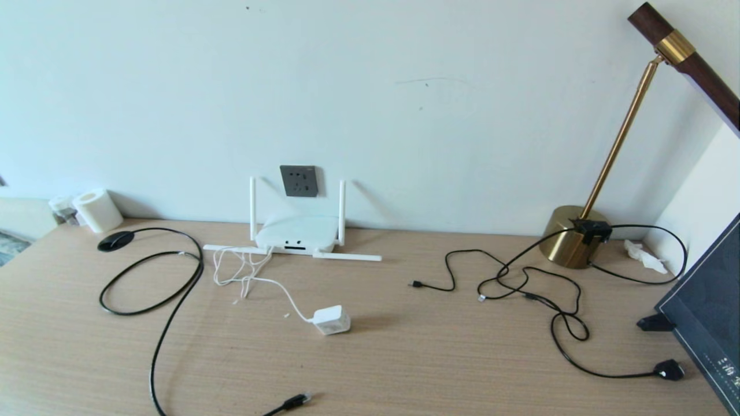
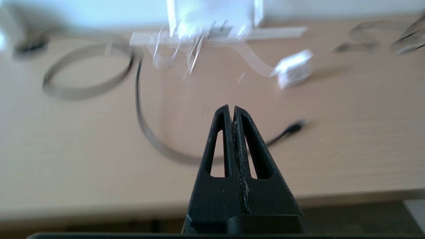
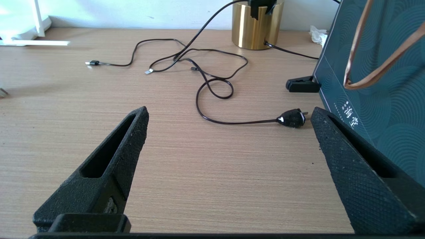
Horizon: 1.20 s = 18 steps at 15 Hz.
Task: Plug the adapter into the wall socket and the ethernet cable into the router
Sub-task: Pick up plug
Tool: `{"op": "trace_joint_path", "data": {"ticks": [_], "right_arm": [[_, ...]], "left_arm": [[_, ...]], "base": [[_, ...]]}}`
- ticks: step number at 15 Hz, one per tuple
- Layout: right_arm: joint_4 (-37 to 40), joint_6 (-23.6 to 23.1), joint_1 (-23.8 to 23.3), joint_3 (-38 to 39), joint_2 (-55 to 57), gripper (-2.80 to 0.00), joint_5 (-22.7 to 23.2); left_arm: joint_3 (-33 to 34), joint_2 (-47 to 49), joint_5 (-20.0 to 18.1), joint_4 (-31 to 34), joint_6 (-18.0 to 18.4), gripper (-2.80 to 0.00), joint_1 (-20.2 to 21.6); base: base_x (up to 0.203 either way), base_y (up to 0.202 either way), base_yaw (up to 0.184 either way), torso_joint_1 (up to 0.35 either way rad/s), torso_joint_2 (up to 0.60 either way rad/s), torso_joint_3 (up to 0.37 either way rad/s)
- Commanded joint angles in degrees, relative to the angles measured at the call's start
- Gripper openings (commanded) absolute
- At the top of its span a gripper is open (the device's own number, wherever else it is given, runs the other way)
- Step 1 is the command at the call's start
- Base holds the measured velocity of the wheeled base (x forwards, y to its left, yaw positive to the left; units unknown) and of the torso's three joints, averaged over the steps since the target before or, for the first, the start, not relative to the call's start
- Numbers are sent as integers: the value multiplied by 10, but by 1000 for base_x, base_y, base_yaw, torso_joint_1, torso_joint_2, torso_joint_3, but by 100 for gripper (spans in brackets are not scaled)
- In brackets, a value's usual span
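Observation:
The white adapter (image 1: 332, 319) lies on the desk with its thin white cord running back to the router (image 1: 297, 233), which stands against the wall under the dark grey wall socket (image 1: 299, 181). The ethernet cable (image 1: 167, 323) loops across the left of the desk, its plug (image 1: 295, 400) at the front edge. My left gripper (image 2: 231, 109) is shut and empty, near the desk's front edge, with the ethernet plug (image 2: 294, 126) and adapter (image 2: 294, 68) ahead of it. Over bare desk at the right, my right gripper (image 3: 229, 111) stands open. Neither gripper shows in the head view.
A brass lamp (image 1: 575, 236) stands at the back right with thin black USB cables (image 1: 520, 283) and a black mains plug (image 1: 669, 370) trailing from it. A dark gift bag stands at the right edge. A white roll (image 1: 97, 210) sits at the back left.

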Motion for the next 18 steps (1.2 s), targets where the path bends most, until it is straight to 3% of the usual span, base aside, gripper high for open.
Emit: {"op": "trace_joint_path", "data": {"ticks": [1,6,8,9,14,17,18], "right_arm": [[0,-1,0,0,1,0,1],[0,-1,0,0,1,0,1],[0,-1,0,0,1,0,1],[0,-1,0,0,1,0,1],[0,-1,0,0,1,0,1],[0,-1,0,0,1,0,1],[0,-1,0,0,1,0,1]], "left_arm": [[-68,65,-35,-2,7,-280,-2],[-313,441,-83,3,27,-280,-40],[-383,590,-104,3,67,-280,-50],[-408,656,-126,3,114,0,-54],[-476,885,-209,11,486,0,-79],[-522,973,-243,67,682,0,-101],[-544,994,-247,117,718,0,-107]], "base": [[0,0,0,0,0,0],[0,0,0,0,0,0],[0,0,0,0,0,0],[0,0,0,0,0,0],[0,0,0,0,0,0],[0,0,0,0,0,0],[0,0,0,0,0,0]]}}
